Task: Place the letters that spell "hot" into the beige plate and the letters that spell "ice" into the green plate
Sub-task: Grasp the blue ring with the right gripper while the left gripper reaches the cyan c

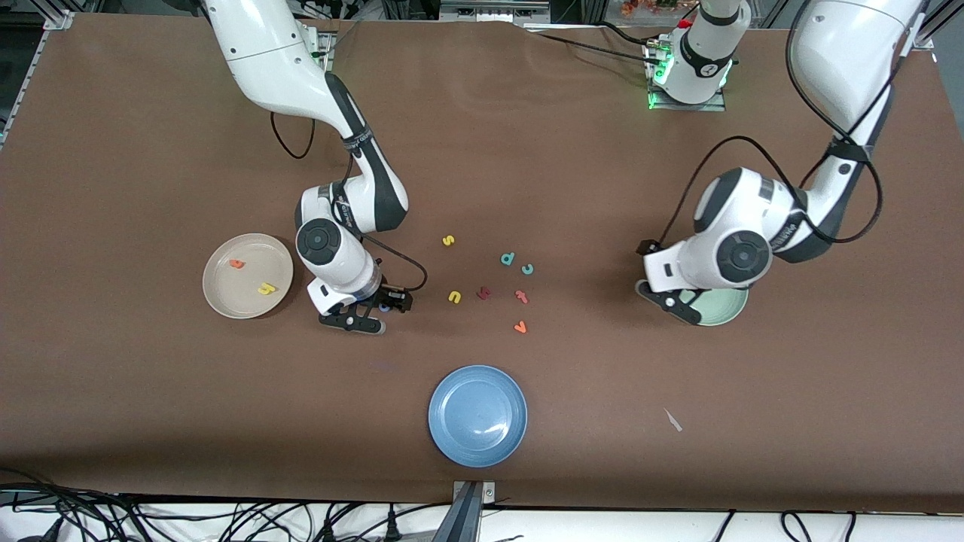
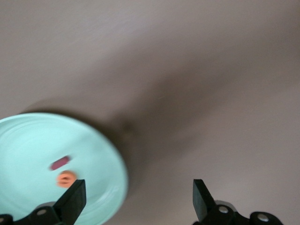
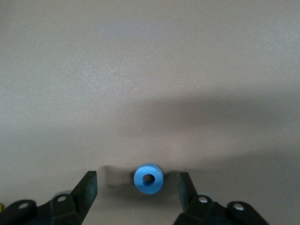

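Observation:
The blue ring-shaped "o" (image 3: 148, 178) lies on the table between the fingers of my right gripper (image 3: 137, 190), which is open with a gap on both sides of it. This gripper (image 1: 376, 310) is low beside the beige plate (image 1: 226, 301), which holds the yellow "h" (image 1: 266, 288) and the orange "t" (image 1: 237, 264). My left gripper (image 1: 672, 303) is open and empty over the rim of the green plate (image 1: 732, 312). In that plate (image 2: 28, 140) lie the dark red "i" (image 2: 60, 163) and the orange "e" (image 2: 66, 178). The teal "c" (image 1: 527, 269) lies mid-table.
Loose letters lie mid-table: a yellow "s" (image 1: 448, 241), a teal "d" (image 1: 507, 259), a yellow "u" (image 1: 454, 296), a dark red letter (image 1: 483, 293), an orange-red "f" (image 1: 521, 296) and an orange "v" (image 1: 520, 327). A blue plate (image 1: 477, 415) sits nearer the front camera.

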